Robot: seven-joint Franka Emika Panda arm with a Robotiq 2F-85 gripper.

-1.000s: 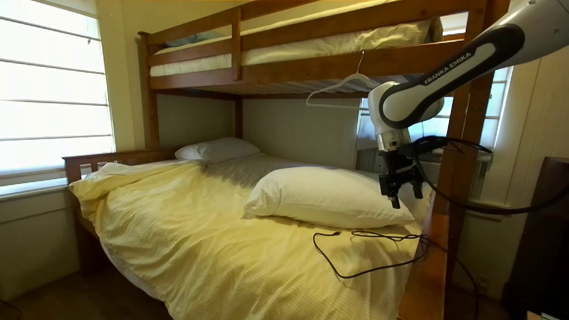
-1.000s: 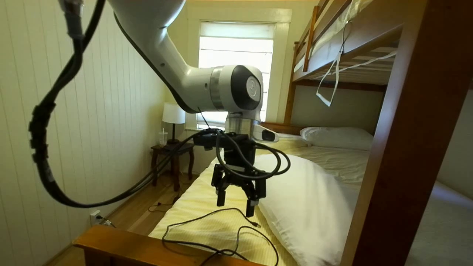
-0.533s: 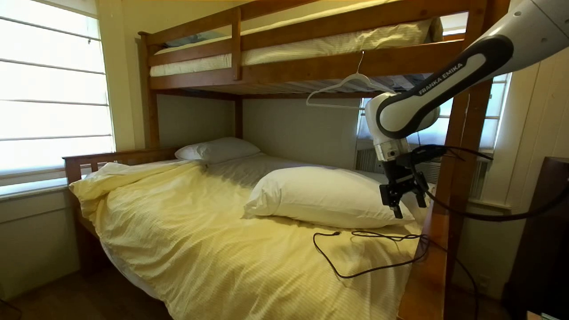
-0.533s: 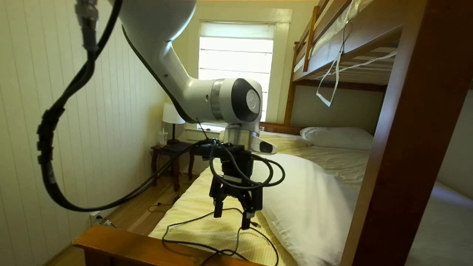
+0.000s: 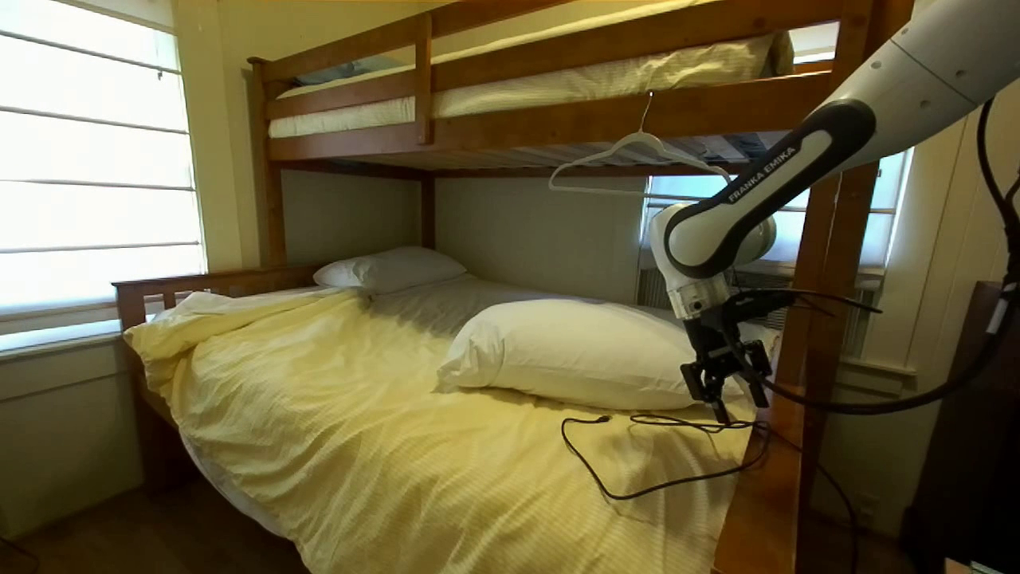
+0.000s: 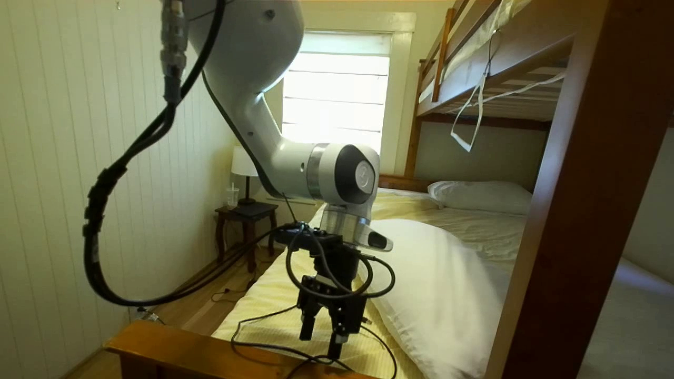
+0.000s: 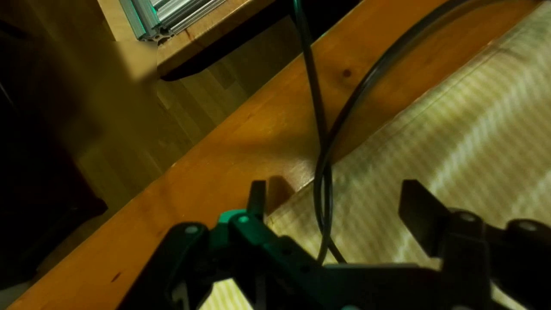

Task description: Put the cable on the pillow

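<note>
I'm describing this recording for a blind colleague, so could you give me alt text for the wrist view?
Two crossing strands of black cable, ungripped, show in the gap of an open pincer. The cable runs over a wooden bed rail onto striped yellow bedding; beyond the rail, at upper left, are wooden floor and a grooved metal profile.

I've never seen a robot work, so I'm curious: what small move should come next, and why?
I'd probably lower the open claw slightly: in the wrist view, the black cable shows between its spread fingers. The cable lies across bedding and wooden rail, not the pillow. How high the claw hangs is hard to judge.
</note>
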